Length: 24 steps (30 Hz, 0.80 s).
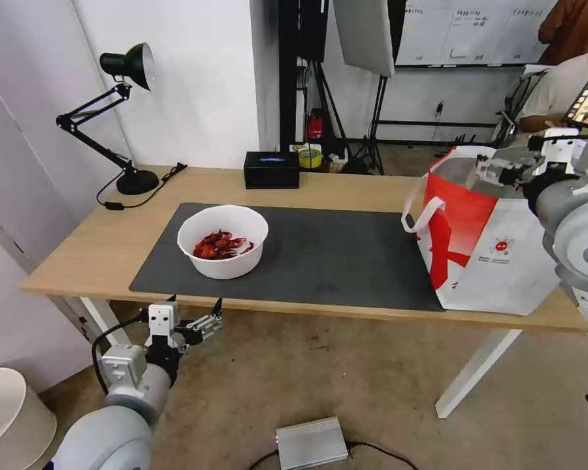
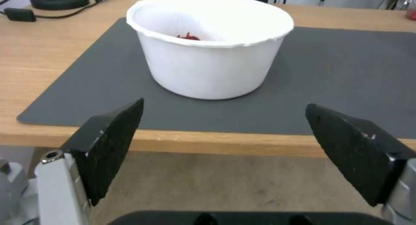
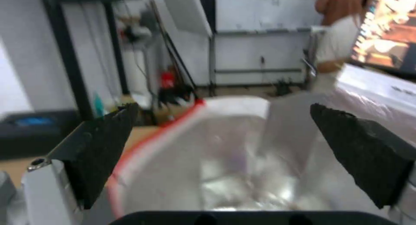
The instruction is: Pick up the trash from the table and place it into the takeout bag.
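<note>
**White bowl: approach and grasp from the tabletop's near edge**

White plastic is forming the bowl (image 1: pixel 223 240), which is sitting on the grey mat (image 1: pixel 320 258) toward the left half of the tabletop (image 1: pixel 98 251), with red shells (image 1: pixel 219 245) lying in its bottom. The left end effector (image 1: pixel 195 312) is hovering just off the near edge, above the tabletop's surface, fingers spread wide and empty.

Judged procedure: keep the end effector above the edge while advancing, or the fingers may be striking the wood. Grip the rim or wall squarely; the thin wall is likely flexing, so close gently and keep the bowl level to hold the shells in.

The right end effector (image 1: pixel 503 168) is hanging released over the open mouth of the bag (image 1: pixel 496 261) at the tabletop's right end.
</note>
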### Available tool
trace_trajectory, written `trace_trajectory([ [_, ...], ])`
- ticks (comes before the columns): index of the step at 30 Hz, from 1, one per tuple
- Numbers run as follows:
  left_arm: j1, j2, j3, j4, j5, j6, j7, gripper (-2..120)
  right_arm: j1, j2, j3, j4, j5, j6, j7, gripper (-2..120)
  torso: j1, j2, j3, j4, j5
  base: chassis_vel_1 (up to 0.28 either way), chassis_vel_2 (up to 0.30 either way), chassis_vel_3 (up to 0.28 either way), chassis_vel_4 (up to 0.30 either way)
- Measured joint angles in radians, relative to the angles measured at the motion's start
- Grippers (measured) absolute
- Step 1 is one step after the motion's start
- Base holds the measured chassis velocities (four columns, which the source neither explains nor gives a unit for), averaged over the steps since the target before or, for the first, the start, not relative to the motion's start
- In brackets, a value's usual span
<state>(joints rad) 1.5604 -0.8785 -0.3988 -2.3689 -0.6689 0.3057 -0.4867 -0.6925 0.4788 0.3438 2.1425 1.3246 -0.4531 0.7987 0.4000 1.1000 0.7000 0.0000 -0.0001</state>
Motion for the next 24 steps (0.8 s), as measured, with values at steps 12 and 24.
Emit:
trace_trajectory([
  [12,0.007,-0.010,-0.004,-0.007,0.001,0.000,-0.002,100,-0.229,-0.011,0.149,0.131,-0.068,0.183,-0.198,100,0.000,0.000,0.000,-0.0002,0.0000,0.000,0.000,0.000,0.000],
  [24,0.040,-0.020,-0.040,-0.032,0.003,-0.026,-0.003,100,-0.470,0.078,0.124,0.219,-0.266,0.201,-0.250,100,0.000,0.000,0.000,0.0000,0.0000,0.000,0.000,0.000,0.000],
])
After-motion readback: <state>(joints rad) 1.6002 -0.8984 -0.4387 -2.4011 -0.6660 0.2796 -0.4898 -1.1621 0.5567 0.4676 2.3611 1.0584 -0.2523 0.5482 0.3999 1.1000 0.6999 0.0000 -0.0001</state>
